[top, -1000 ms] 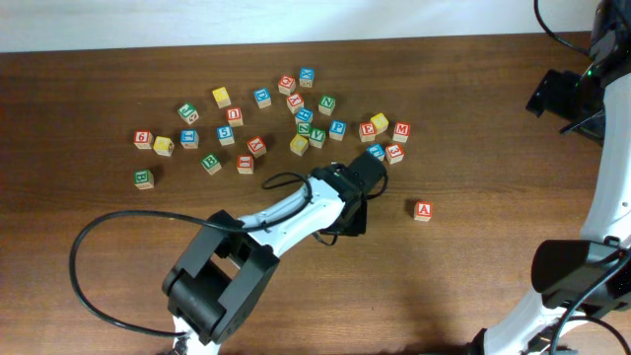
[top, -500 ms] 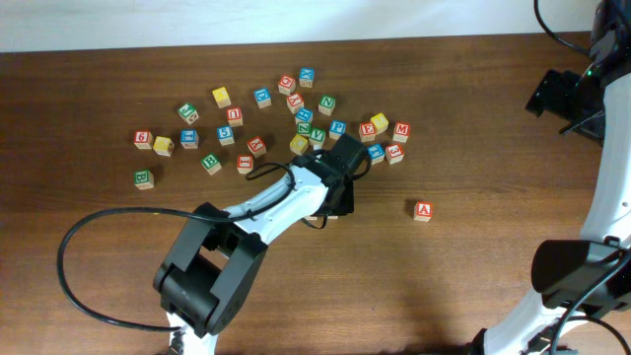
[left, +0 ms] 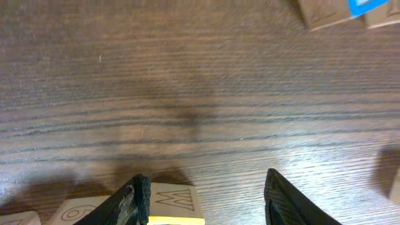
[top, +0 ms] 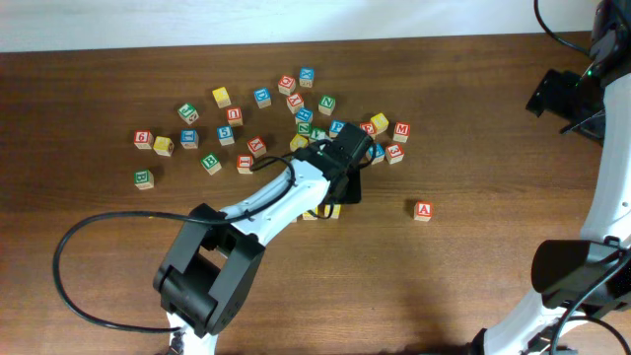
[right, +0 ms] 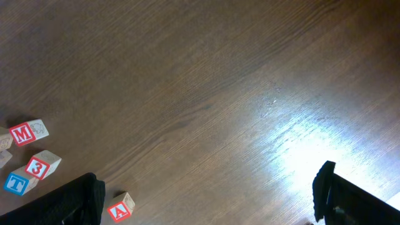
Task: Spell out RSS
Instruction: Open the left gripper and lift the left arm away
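My left gripper (top: 351, 150) is open and empty, low over the table just in front of the letter-cube cluster. In the left wrist view its fingers (left: 206, 184) frame bare wood. A yellow-faced cube with a W side (left: 174, 206) lies against the left finger, with a 6 cube (left: 78, 214) beside it. Yellow cube edges (top: 333, 210) show under the left arm. Other yellow cubes (top: 380, 122) (top: 221, 97) lie in the cluster. I cannot read which is S, or which green cube (top: 144, 178) is R. My right gripper (right: 209, 184) is open and empty.
Several red, blue and green letter cubes are scattered across the back middle of the table. A red A cube (top: 423, 210) sits alone at the right, and also shows in the right wrist view (right: 120, 208). The right arm (top: 562, 94) hangs at the far right.
My left gripper has moved up and toward the back of the table, closer to the cluster. Yellow cube edges now show under the arm. The right arm has not moved.
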Tool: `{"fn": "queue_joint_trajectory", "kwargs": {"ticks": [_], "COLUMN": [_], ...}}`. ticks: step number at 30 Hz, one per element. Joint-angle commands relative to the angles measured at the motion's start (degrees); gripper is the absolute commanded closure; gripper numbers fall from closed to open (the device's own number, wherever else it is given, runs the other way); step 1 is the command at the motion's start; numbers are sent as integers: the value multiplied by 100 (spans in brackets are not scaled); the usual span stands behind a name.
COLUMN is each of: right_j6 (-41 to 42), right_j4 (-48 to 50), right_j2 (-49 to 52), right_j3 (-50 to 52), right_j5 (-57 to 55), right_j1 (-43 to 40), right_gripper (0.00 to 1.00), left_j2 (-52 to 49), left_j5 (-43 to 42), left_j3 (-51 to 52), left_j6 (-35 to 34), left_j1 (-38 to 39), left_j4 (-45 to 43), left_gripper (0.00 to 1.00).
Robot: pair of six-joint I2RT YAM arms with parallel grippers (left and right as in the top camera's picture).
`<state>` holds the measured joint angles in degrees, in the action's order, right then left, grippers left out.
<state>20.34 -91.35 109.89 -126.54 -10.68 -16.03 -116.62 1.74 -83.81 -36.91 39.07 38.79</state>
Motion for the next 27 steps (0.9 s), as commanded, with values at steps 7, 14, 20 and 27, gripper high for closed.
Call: {"fn": "queue_joint_trajectory", "kwargs": {"ticks": [7, 14, 20, 27], "right_j6": [-42, -42, -42, 0], "right_j4": [-11, -11, -11, 162], "right_j2": [9, 9, 9, 9], "right_j3": [-11, -11, -11, -13], "right_j5": [-50, -50, -50, 984], "right_j1": [24, 24, 24, 26], "right_gripper": [2, 2, 2, 2], "left_j2": [-9, 1928, 2494, 2881], "left_j5": [372, 372, 367, 229], "left_j3": [-2662, -3609, -3397, -2024], "left_j6": [382, 973, 1582, 1578], "left_j1": [-726, -2293, -3263, -3794], "left_j4": [2420, 4614, 5792, 5342], "left_gripper": [45, 41, 42, 44]}}
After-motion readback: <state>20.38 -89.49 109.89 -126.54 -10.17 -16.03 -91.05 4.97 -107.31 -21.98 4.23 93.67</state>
